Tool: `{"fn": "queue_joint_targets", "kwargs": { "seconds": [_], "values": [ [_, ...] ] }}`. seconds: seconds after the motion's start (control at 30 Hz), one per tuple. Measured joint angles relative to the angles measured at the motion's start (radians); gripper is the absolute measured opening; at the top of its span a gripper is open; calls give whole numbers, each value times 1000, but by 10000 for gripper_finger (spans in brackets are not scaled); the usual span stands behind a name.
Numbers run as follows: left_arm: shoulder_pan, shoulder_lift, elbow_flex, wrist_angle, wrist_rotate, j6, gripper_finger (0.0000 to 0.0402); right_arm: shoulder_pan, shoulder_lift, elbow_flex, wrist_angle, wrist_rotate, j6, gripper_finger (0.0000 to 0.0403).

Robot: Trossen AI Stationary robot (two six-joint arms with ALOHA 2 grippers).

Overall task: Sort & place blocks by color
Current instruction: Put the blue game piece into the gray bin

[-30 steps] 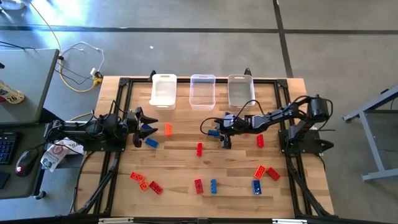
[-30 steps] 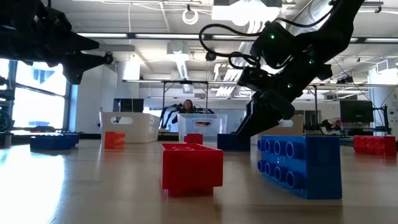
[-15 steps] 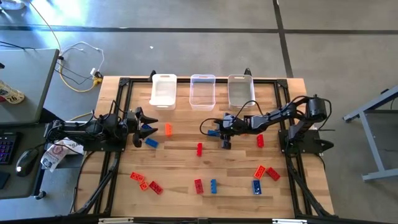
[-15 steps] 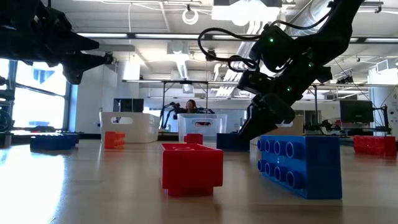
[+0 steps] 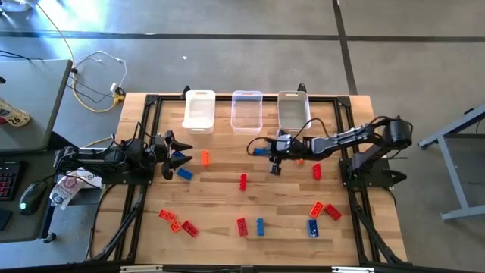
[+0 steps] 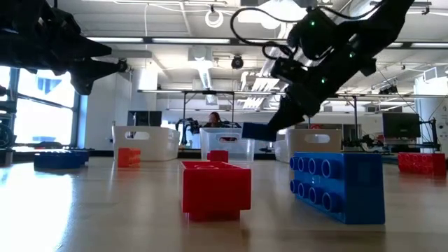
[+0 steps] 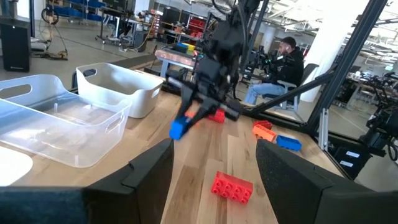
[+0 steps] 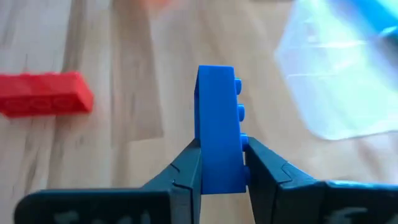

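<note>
Nearly all of the sorting is left, as far as I can judge. Nearest me on the surface (image 5: 250, 197), the blocks lie scattered: a red cluster at the near left (image 5: 176, 221), a red and a blue one side by side at near centre (image 5: 251, 225), and a blue with two red ones at the near right (image 5: 321, 214). None of these is in a bin yet.

Farther in, a lone red block (image 5: 242, 180) sits mid-surface and another red one (image 5: 317, 172) lies to its right. My right hand (image 8: 219, 163) hangs above the middle of the surface, clenched on a blue block (image 8: 219, 144) lifted clear of the wood, so I take this as the carry toward a bin. An orange block shows just beside that arm.

At the left edge, my left hand (image 5: 168, 154) waits with its fingers spread, grasping nothing; a blue block (image 5: 184, 174) and an orange one (image 5: 205, 158) lie just beside it.

Farthest off stand the three translucent bins (image 5: 246, 111) in a row. I see no block in them from above, though I cannot be sure. Nothing on the surface stands between the carried block and the bins. Beyond the surface, a person (image 7: 281, 65) sits at a workstation.
</note>
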Motion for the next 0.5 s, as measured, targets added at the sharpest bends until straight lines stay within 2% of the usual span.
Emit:
{"fn": "queue_joint_targets", "kwargs": {
  "seconds": [0.27,0.5],
  "values": [
    [0,0,0,0,0,0,216,-57,-173,0,-83,158,-34,69],
    [0,2,0,0,0,0,216,-139,-288,0,-87,255,-92,69]
  ]
}}
